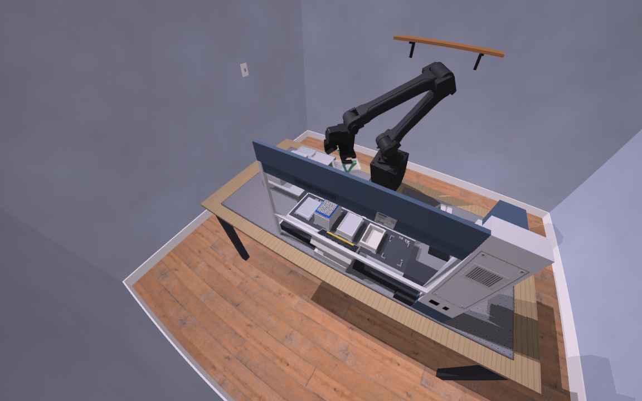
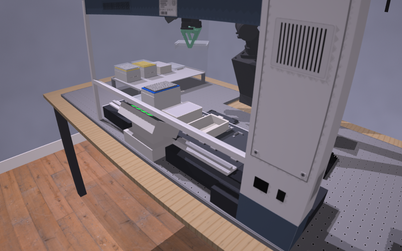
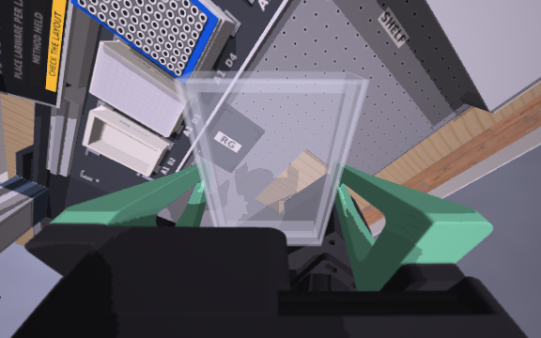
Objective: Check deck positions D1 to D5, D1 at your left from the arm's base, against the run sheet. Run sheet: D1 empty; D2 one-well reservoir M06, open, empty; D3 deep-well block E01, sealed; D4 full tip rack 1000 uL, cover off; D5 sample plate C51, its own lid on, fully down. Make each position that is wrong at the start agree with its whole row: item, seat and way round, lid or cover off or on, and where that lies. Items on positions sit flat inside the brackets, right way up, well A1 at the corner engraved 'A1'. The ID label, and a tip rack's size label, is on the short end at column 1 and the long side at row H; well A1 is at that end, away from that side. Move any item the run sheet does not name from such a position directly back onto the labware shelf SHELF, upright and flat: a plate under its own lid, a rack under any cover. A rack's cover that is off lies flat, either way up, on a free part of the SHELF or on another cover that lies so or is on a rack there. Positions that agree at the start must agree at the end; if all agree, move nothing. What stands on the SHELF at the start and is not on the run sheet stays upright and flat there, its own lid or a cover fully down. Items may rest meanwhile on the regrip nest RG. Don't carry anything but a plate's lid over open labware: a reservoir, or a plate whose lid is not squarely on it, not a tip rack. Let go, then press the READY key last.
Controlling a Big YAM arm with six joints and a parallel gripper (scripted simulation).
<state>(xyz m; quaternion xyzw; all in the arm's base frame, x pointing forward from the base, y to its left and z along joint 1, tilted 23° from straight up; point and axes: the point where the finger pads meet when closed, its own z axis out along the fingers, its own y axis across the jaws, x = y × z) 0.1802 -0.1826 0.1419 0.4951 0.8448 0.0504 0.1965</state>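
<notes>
Below and ahead of the gripper [image 3: 270, 188] stretches the deck, with the shelf [image 2: 193, 72] off to one side of it and the dark arm [image 1: 398, 99] reaching over from its base. The shelf carries a grey-topped rack [image 2: 127, 72] and a yellow-topped rack [image 2: 146, 68], both well below the tool and apart from it. On the deck, ahead and to the left in the wrist view, the blue-rimmed tip rack [image 3: 150, 28] stands uncovered at the D4 mark, farthest from the fingers; next nearer sits the sealed deep-well block [image 3: 134, 89], and nearest the open one-well reservoir [image 3: 122, 141] at D2. Straight under the tool lies the dark regrip nest [image 3: 235, 138], seen through the held piece. The green fingers stand wide apart, clamped on the two long walls of a clear cover [image 3: 275, 141], which hangs level high in the air, clear of everything beneath it. The cover's near end reaches in between the fingers toward the palm, and its far end points out toward the tip rack.
</notes>
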